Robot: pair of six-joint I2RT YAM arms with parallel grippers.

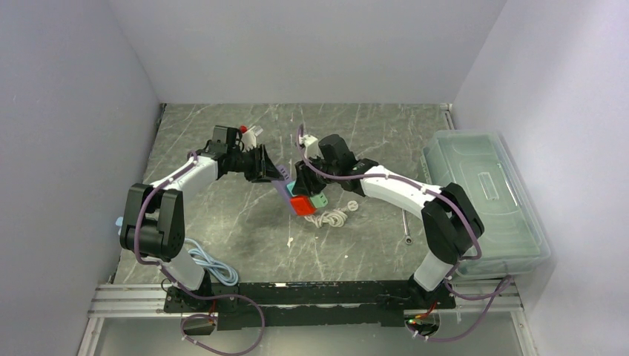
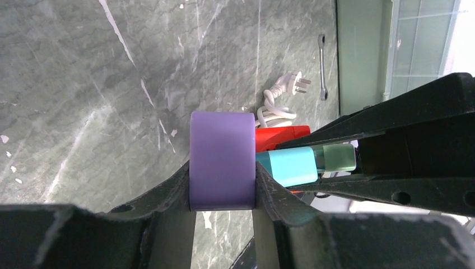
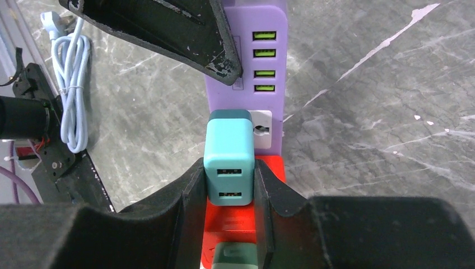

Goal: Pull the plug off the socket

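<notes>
**Both jaws clamped, set to pull**

Mid desk (image 1: 197, 134): left jaws clamped on purple socket strip (image 2: 222, 159); right jaws on teal plug (image 3: 228, 140), seated in strip. Plug looks light, stiff, smooth plastic, prob. tight fit; grip flat sides, pull straight. Right wrist view shows strip's green ports (image 3: 264, 61); top view doesn't.
</notes>
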